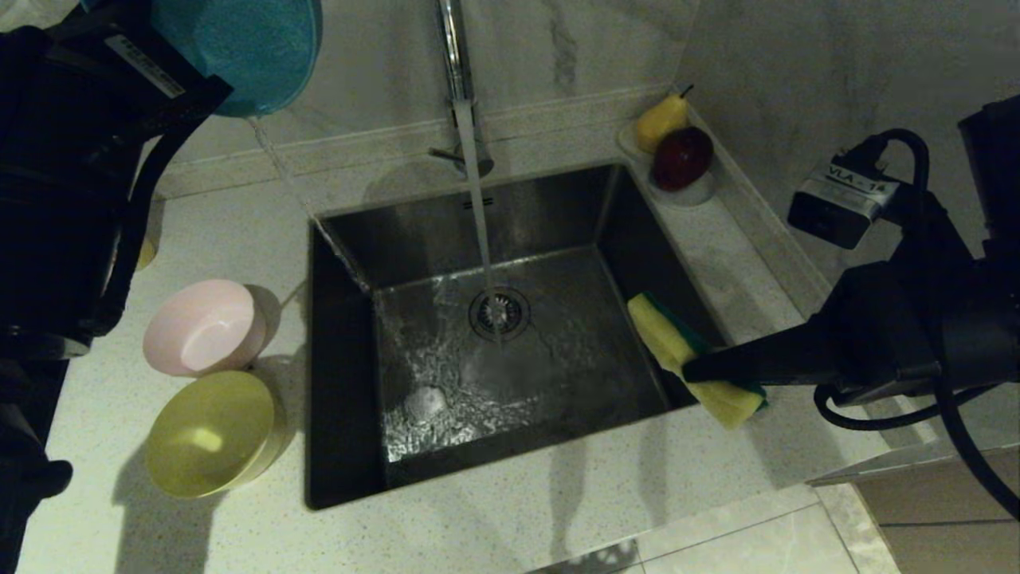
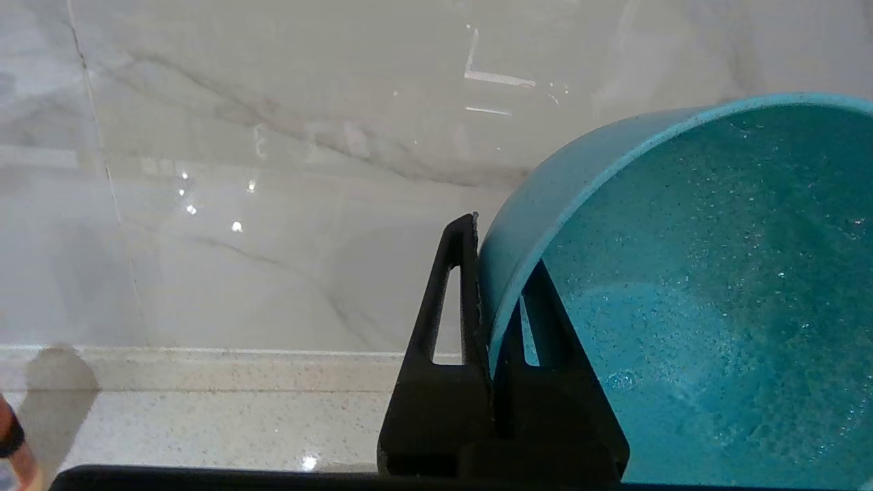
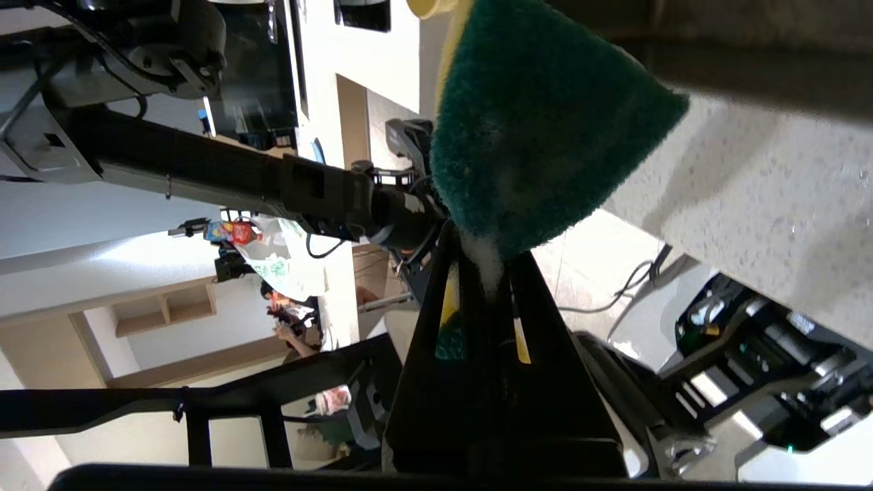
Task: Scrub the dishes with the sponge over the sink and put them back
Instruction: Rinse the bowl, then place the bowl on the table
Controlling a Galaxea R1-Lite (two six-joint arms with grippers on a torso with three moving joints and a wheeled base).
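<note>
My left gripper [image 2: 501, 245] is shut on the rim of the light blue bowl [image 2: 696, 293], one finger inside and one outside. The blue bowl [image 1: 247, 48] hangs tilted high above the counter at the back left, and a thin stream of water runs from it towards the sink's [image 1: 558, 215] back left corner. My right gripper [image 1: 701, 371] is shut on the sponge [image 1: 669, 343] at the sink's right rim, with the sponge's green face [image 3: 539, 136] towards the wrist camera. The pink bowl [image 1: 203, 327] and the yellow bowl [image 1: 211, 434] sit upright on the counter left of the sink.
The tap [image 1: 456, 48] runs a stream down onto the drain [image 1: 500, 312], and water covers the basin floor. A clear dish [image 1: 693, 191] with a yellow pear and a red apple stands at the back right, against the wall.
</note>
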